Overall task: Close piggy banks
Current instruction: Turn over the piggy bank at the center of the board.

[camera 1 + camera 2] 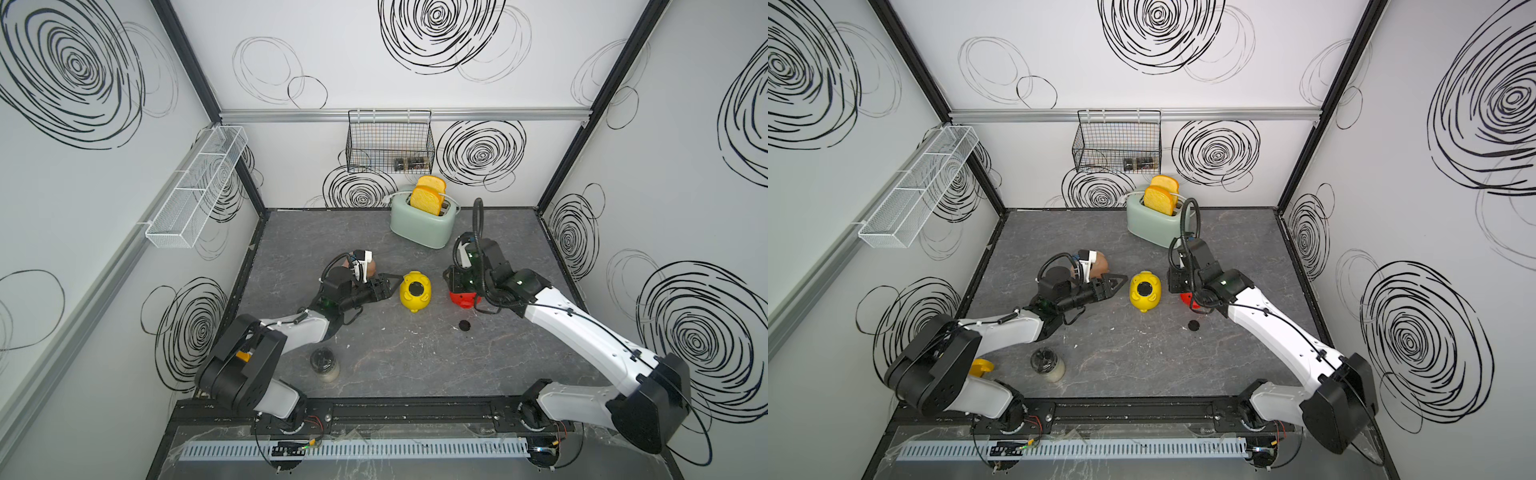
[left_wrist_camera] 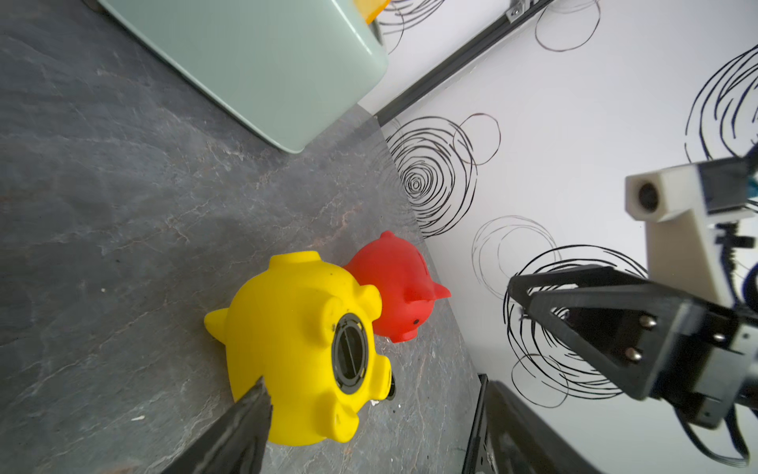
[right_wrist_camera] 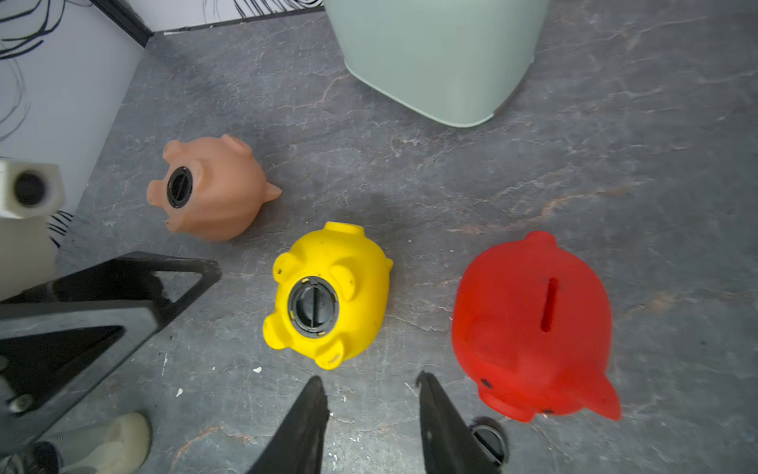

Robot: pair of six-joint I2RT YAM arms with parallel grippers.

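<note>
The yellow piggy bank (image 1: 414, 291) (image 3: 332, 295) lies belly-up mid-table, a black plug seated in its belly hole. The pink piggy bank (image 3: 213, 188) (image 1: 1100, 264) lies on its side further left, also plugged. To the right the red piggy bank (image 3: 529, 324) (image 1: 463, 300) stands upright, slot up, half hidden by my right arm in both top views. A loose black plug (image 1: 464, 325) (image 3: 490, 441) lies nearer the table's front. My left gripper (image 1: 395, 286) (image 2: 373, 379) is open just left of the yellow pig. My right gripper (image 3: 368, 377) hangs open and empty between the yellow and red pigs.
A mint-green toaster (image 1: 424, 220) with toast slices stands at the back. A jar with a black lid (image 1: 324, 363) and a yellow mug (image 1: 982, 368) sit front left by the left arm. A wire basket (image 1: 388, 141) and a white mesh shelf (image 1: 195, 187) hang on the walls.
</note>
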